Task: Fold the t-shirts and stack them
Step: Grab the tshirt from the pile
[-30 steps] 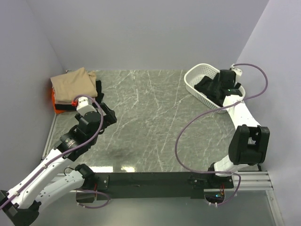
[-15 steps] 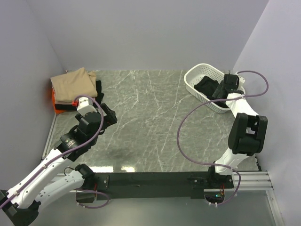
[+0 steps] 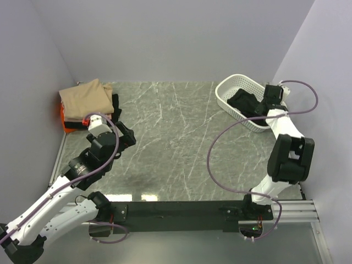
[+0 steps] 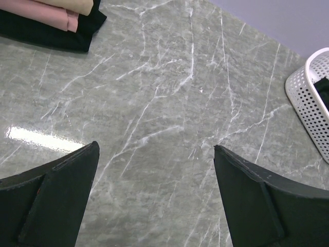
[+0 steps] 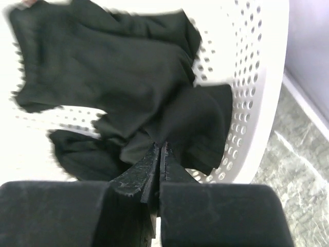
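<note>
A crumpled black t-shirt (image 3: 242, 100) (image 5: 118, 77) lies in the white perforated basket (image 3: 226, 104) at the back right. My right gripper (image 3: 262, 105) (image 5: 162, 146) reaches into the basket, jaws pressed together with a fold of that black cloth pinched at their tips. At the back left stands a stack of folded t-shirts, with tan (image 3: 87, 99) on top, orange (image 3: 69, 124) at the bottom and black (image 3: 115, 104) at the side. The left wrist view shows its pale pink (image 4: 41, 9) and black (image 4: 51, 33) layers. My left gripper (image 3: 127, 137) (image 4: 156, 146) hovers open over bare table, near the stack.
The grey marble table (image 3: 176, 143) stretches between the stack and the basket. The basket's rim (image 4: 308, 98) shows at the right of the left wrist view and its holed wall (image 5: 252, 77) in the right wrist view. Walls stand close at left, back and right.
My right gripper has shifted toward the basket's far right side and shut on the black t-shirt. The left arm has barely moved.
</note>
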### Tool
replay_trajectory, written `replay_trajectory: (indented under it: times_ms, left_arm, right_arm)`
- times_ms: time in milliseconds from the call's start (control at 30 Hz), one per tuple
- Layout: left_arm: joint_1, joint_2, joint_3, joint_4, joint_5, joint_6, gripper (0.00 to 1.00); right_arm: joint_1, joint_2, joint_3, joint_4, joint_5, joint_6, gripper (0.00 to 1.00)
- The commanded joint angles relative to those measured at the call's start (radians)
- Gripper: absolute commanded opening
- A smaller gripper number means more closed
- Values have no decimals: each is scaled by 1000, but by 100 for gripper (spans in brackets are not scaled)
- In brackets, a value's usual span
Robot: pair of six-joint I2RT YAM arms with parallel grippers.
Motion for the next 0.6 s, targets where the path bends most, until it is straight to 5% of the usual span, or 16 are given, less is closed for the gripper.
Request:
replay_trajectory:
  times_ms: [0, 267, 567]
  left_arm:
    - [-7, -18, 24, -3, -32, -9, 99]
    - [-10, -10, 24, -5, -35, -11, 99]
    - [-13, -33, 17, -3, -44, -19, 99]
  right_arm:
    - [21, -201, -10, 121, -14, -3, 0]
    - [252, -622, -35, 146, 60, -69, 0]
    - [391, -738, 60, 83, -397, -26, 0]
